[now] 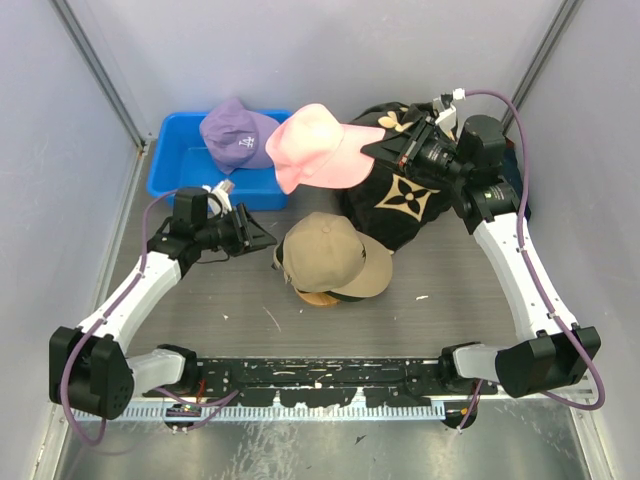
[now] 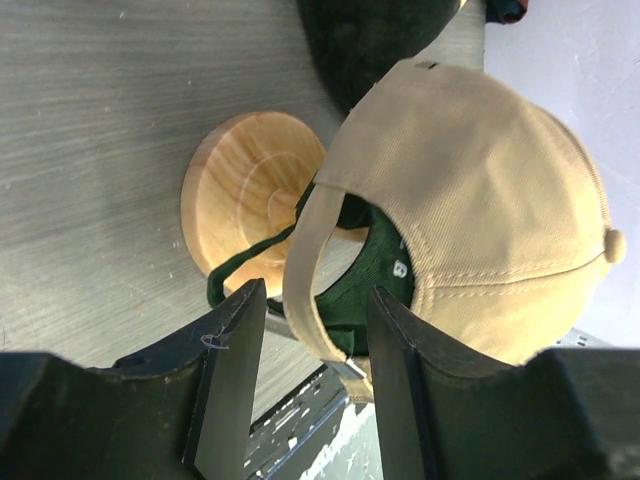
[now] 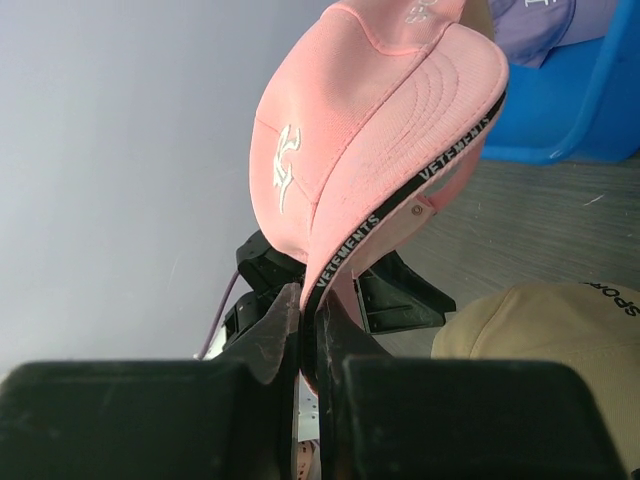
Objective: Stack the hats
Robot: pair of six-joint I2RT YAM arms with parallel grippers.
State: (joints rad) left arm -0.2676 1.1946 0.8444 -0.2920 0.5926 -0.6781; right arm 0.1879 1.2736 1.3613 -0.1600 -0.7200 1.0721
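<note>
A tan hat point(image 1: 330, 255) sits over a dark green hat point(image 2: 372, 268) on a wooden stand point(image 2: 250, 190) at the table's middle. My left gripper point(image 2: 318, 298) is open at their back, with the tan back strap point(image 2: 305, 270) between its fingers and a gap on each side. My right gripper point(image 3: 312, 325) is shut on the brim edge of the pink hat point(image 3: 370, 130), which hangs in the air point(image 1: 320, 148) behind the tan hat point(image 3: 540, 340). A lavender hat point(image 1: 238, 135) lies on the blue bin.
The blue bin point(image 1: 185, 165) stands at the back left. A black cloth with tan flower marks point(image 1: 405, 195) lies at the back right under the right arm. Grey walls close in both sides and the back.
</note>
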